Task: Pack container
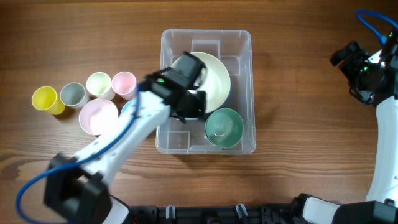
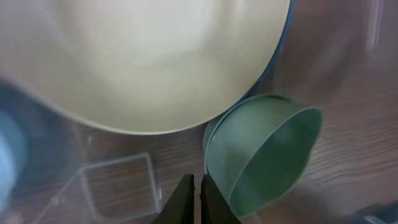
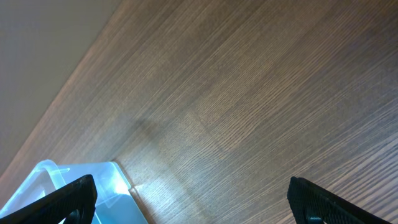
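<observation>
Clear rectangular plastic container [image 1: 245,37] sits under my left gripper [image 2: 199,199], pinched together, empty; right gripper [image 3: 193,196] beside it gapes empty

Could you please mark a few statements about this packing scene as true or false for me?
1. The green round bowl lies inside the large clear plastic container. True.
2. The yellow cup sits in the container. False: it stands on the wooden table, left of the container.
3. The right gripper is open and empty. True.
4. The left gripper grips the large cream bowl. False: its fingers are shut together on nothing.
</observation>
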